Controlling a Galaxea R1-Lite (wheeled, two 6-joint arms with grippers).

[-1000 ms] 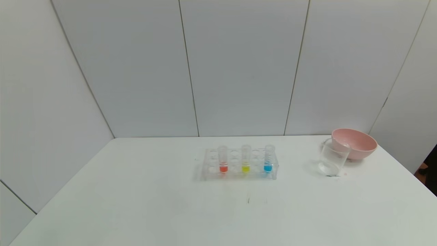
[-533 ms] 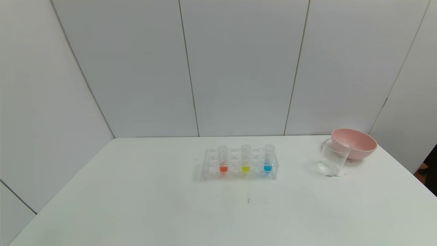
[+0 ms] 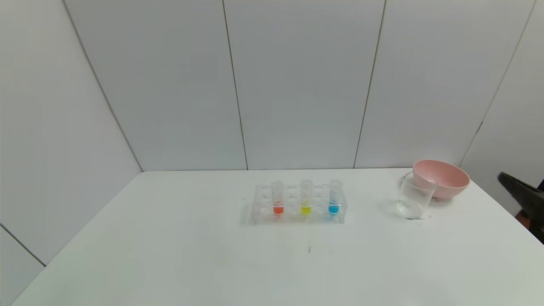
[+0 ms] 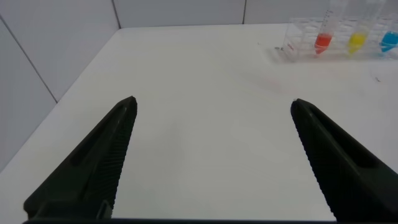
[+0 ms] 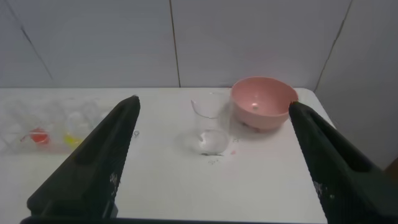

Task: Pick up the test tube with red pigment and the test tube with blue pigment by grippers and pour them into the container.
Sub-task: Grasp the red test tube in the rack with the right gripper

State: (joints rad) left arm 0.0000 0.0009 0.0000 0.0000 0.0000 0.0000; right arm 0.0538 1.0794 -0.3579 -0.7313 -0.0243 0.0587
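Head view: table (image 3: 170, 263) carries a clear rack (image 3: 297, 205) at centre holding, upright, the test tube with red pigment (image 3: 278, 199), a yellow tube (image 3: 306, 198) and the test tube with blue pigment (image 3: 334, 197). The container (image 3: 414, 196) stands to the right, touching the pink bowl (image 3: 442, 177). The right gripper (image 3: 520, 191) shows at the right edge.

Left wrist view: left gripper (image 4: 211, 106) hovers over bare table, fingers spread wide, holding nothing; rack well apart.

Right wrist view: right gripper (image 5: 211, 106) fingers spread wide, empty; container ahead, between them.
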